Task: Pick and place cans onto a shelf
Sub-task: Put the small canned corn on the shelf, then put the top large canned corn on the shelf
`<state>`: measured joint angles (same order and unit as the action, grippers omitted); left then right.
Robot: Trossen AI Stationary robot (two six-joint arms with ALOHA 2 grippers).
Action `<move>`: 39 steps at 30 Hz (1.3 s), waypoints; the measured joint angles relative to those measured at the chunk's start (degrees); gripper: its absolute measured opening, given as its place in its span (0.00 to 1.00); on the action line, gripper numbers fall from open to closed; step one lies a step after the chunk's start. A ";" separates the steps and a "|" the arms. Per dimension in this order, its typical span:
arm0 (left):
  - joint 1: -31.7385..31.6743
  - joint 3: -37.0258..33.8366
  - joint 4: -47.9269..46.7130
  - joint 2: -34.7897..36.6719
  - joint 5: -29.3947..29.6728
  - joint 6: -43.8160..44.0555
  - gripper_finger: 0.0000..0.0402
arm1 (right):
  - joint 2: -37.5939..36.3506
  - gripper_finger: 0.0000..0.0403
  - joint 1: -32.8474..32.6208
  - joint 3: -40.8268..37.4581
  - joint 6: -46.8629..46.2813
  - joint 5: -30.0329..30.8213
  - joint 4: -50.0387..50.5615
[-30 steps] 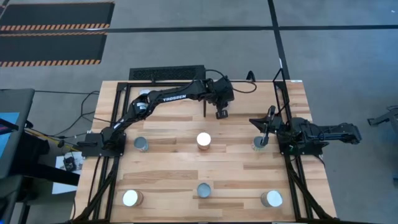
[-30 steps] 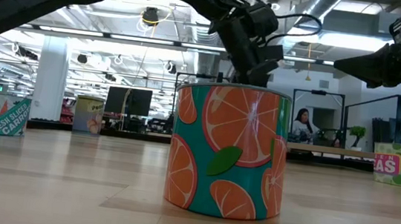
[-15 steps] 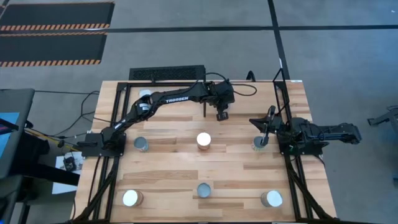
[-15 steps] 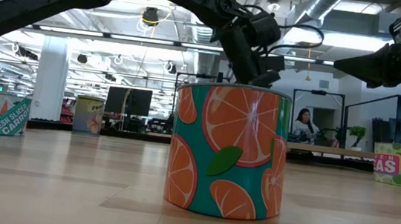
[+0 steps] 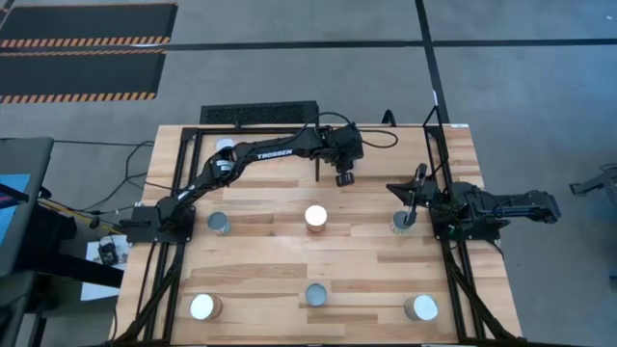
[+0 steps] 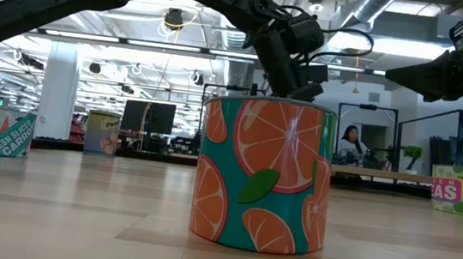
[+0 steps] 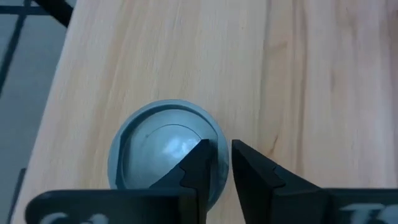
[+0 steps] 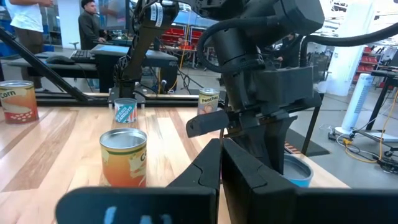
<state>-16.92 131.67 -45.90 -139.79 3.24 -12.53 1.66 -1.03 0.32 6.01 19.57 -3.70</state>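
Left hand [image 7: 214,163] over grey-lidded can [image 7: 165,146]

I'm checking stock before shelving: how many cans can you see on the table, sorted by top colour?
White-topped cans: 4
Grey-topped cans: 3
Pale-blue can under the left claw: 1
Total clearly seen: 8
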 joint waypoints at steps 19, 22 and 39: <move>-0.01 3.11 -5.88 4.12 6.06 -4.10 0.24 | -0.01 0.10 0.01 0.01 0.00 0.01 -0.01; -0.05 3.11 -4.87 6.80 6.05 -4.75 0.18 | 0.00 0.10 0.01 0.02 0.01 0.01 0.00; 0.22 0.42 -0.22 12.36 2.17 -3.22 0.00 | 0.00 0.10 0.00 0.00 -0.01 -0.01 0.00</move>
<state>-16.70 132.09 -46.12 -127.43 5.42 -15.75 1.66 -1.03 0.32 6.00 19.56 -3.70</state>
